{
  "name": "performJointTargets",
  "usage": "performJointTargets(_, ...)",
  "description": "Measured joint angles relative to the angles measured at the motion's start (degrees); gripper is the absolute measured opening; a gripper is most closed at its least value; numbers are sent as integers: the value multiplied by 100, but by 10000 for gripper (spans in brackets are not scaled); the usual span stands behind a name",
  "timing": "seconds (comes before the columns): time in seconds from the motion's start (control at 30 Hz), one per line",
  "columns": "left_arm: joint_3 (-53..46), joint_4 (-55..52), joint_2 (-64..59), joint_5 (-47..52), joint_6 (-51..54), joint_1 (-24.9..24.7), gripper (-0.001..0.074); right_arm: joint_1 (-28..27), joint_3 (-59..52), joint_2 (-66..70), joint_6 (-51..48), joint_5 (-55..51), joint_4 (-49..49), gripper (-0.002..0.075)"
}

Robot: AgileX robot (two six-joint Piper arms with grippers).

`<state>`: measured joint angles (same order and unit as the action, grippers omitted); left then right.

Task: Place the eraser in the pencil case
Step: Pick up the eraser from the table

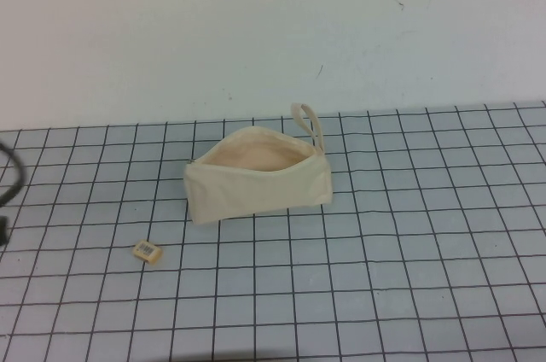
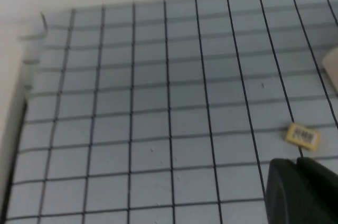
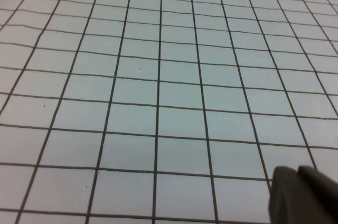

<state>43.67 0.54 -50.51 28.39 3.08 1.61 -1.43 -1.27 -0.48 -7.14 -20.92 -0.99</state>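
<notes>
Lying well below the left gripper (image 2: 298,179), eraser (image 2: 302,135) escapes right gripper (image 3: 301,192); fingers' openness unclear.

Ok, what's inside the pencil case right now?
Only peach lining shows through the open mouth of the pencil case; its front wall hides the bottom. The eraser lies outside on the mat. Left gripper is moving high above the table; right gripper is parked.

pale blue gridded mat (image 1: 409,234) on the table, white wall (image 1: 256,29) behind
</notes>
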Motion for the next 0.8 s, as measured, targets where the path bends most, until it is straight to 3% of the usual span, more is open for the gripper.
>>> performJointTargets(0.2,751,945,-1660,844,823,0,-1,0,0,0,0,0,0,-1)
performJointTargets(0.4,1431,1630,-2820,935,1376,-12,-1,0,0,0,0,0,0,-1)
performJointTargets(0.63,1754,1605,-3801,766,1979,-642,4,0,0,0,0,0,0,-1)
performJointTargets(0.73,1764,1471,-4211,614,2242,-1089,73,0,0,0,0,0,0,-1)
performJointTargets(0.8,1764,1319,-4494,503,2267,-1321,194,0,0,0,0,0,0,-1)
